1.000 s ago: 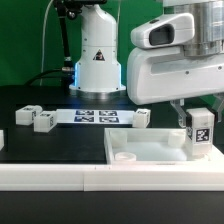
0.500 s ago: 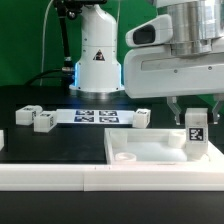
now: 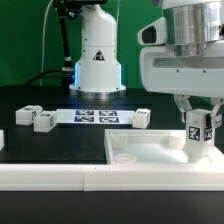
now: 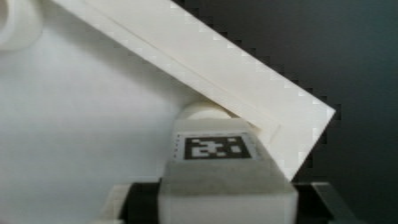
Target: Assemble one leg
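Note:
My gripper [image 3: 199, 122] is shut on a leg [image 3: 199, 135], a small white block with a black-and-white tag facing the camera. It holds the leg upright at the exterior view's right corner of the white tabletop [image 3: 150, 150], its lower end down near the tabletop's surface. In the wrist view the leg [image 4: 222, 160] sits between the dark fingers [image 4: 146, 200], right by the tabletop's raised corner rim [image 4: 267, 90]. Three more legs lie on the black table: two at the exterior view's left [image 3: 27, 114] [image 3: 44, 122] and one [image 3: 143, 118] behind the tabletop.
The marker board [image 3: 95, 116] lies flat in the middle of the table. The robot base [image 3: 97, 55] stands behind it. A white bar [image 3: 60, 178] runs along the table's front edge. A round socket [image 3: 124, 157] shows in the tabletop's near corner.
The gripper has turned the leg nearly in place at the tabletop's corner.

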Robot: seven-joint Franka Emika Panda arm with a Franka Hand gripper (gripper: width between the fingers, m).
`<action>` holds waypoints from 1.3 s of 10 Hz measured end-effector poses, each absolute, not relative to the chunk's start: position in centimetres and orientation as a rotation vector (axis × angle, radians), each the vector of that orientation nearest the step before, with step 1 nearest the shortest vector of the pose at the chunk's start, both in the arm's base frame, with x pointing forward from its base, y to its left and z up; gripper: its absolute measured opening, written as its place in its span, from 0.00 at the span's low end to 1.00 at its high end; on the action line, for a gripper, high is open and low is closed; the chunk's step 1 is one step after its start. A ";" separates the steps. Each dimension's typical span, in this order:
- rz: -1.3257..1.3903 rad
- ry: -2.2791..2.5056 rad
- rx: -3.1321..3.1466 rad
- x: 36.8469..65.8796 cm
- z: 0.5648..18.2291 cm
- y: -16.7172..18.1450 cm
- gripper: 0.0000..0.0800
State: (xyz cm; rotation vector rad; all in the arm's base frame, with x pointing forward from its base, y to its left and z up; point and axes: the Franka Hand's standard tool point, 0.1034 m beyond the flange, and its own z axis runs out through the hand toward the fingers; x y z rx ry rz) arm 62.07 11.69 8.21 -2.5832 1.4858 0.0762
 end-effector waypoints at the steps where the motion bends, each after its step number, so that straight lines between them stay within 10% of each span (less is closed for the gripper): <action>1: 0.099 1.548 -2.543 62.2 8.2 11.6 0.36; 3: 0.104 1.602 -2.508 62.2 8.2 11.7 0.36; 7: 0.070 1.206 -2.718 62.2 8.1 11.3 0.79; 13: 0.055 0.277 -3.051 62.0 8.1 12.2 0.81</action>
